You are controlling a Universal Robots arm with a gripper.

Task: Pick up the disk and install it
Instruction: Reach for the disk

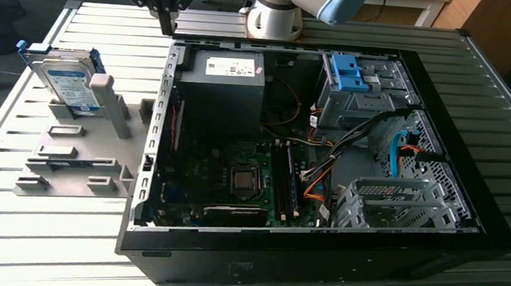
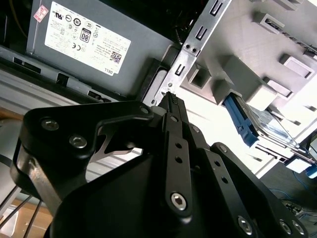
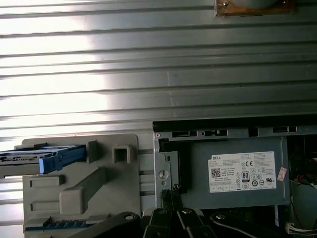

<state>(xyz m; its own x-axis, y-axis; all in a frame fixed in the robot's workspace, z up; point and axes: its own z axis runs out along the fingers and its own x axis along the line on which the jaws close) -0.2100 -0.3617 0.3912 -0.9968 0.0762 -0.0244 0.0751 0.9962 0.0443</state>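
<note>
The disk [image 1: 66, 79] stands on edge at the far end of a grey holder [image 1: 72, 165], on the exterior view's left. It is a silver drive with a white-and-blue label and a blue frame. My gripper [image 1: 167, 26] hangs over the far part of the table, just beyond the back-left corner of the open computer case [image 1: 320, 252]. Its fingers are together with nothing between them, well apart from the disk. Both wrist views show the disk [image 2: 270, 124] [image 3: 39, 153] edge-on beside the holder and my gripper's tip [image 2: 171, 96] [image 3: 171, 191] near the case's metal rim.
The case lies open on a slatted metal table [image 1: 15, 234]. Inside it are a grey power supply box [image 1: 228, 80] with a white sticker, a motherboard [image 1: 234, 182], cables, a blue clip piece [image 1: 349, 72] at the drive bay and a metal cage [image 1: 396, 200]. The arm's base [image 1: 278, 13] stands behind.
</note>
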